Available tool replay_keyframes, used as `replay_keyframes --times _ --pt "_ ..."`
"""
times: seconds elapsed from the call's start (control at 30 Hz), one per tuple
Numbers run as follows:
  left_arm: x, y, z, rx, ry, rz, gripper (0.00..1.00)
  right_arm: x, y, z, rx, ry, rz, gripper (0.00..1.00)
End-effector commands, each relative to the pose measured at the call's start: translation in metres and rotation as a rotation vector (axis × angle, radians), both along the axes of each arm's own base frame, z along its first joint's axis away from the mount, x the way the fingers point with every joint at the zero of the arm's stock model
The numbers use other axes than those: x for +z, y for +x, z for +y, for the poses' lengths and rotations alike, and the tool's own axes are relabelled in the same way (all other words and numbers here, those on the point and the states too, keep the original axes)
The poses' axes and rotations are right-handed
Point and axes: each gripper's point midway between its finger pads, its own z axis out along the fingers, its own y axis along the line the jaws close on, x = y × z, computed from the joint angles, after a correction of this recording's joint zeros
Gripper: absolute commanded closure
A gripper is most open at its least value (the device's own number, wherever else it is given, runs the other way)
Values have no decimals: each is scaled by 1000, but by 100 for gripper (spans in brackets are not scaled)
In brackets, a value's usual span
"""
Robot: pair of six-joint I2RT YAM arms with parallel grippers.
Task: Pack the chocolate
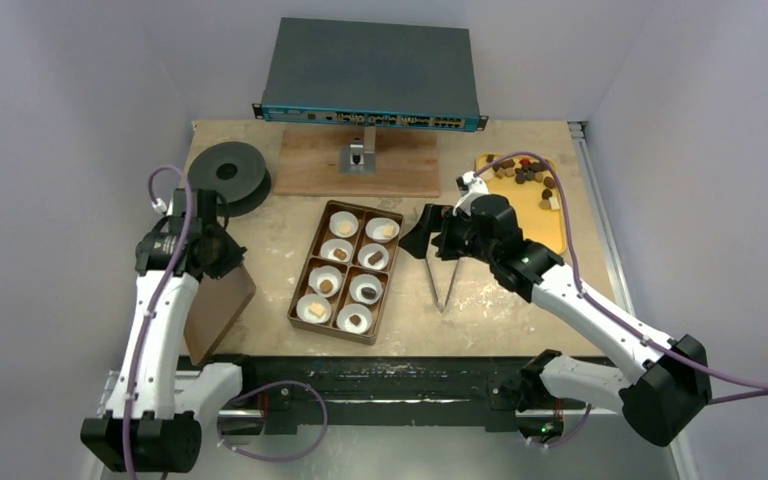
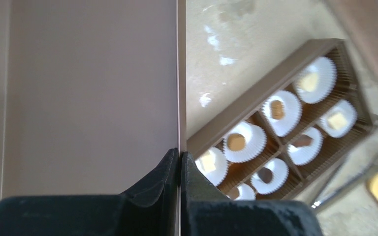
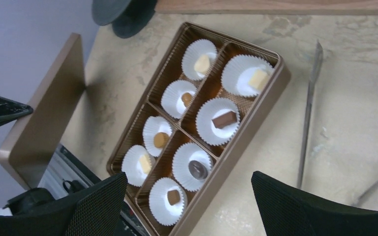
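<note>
The brown four-compartment box (image 1: 380, 303) lies mid-table, and each compartment holds two white paper cups with one chocolate (image 1: 326, 285) in each. It also shows in the right wrist view (image 3: 248, 142) and the left wrist view (image 2: 246, 103). My left gripper (image 1: 222, 255) is shut on the edge of the brown box lid (image 1: 215, 305), holding it tilted left of the box; the pinch shows in the left wrist view (image 2: 179, 157). My right gripper (image 1: 425, 232) is open and empty, hovering over the box's right side (image 3: 189, 176). Loose chocolates (image 1: 525, 172) lie on a yellow board (image 1: 550, 225).
Metal tongs (image 1: 441, 280) lie on the table right of the box. A wooden board (image 1: 360, 165) with a small metal stand, a black spool (image 1: 228, 175) and a network switch (image 1: 370, 75) are at the back.
</note>
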Motion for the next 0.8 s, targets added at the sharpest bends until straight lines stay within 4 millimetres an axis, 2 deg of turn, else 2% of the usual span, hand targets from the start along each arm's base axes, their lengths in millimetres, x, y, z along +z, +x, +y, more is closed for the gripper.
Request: replay_keyframes --times 0.0,0.1,0.27,0.47,0.6,0.67,0.77 --pt "70 -4 -13 -82 -51 -204 100 59 9 28 82 157 -108 1" --pt "104 -7 -23 -103 -96 -302 100 80 13 39 110 224 -135 1" --pt "148 -18 -39 -118 -187 -441 100 104 14 54 148 333 -155 1" --pt "196 -22 -61 -139 -340 -606 100 119 14 69 184 483 -146 1" --pt "202 -22 -67 -153 -367 -617 100 116 19 80 196 507 -122 1" --pt "195 -19 -67 -161 -358 -602 100 107 21 89 193 465 -99 1" --pt "180 -12 -76 -200 -386 -595 100 97 17 113 207 448 -57 1"
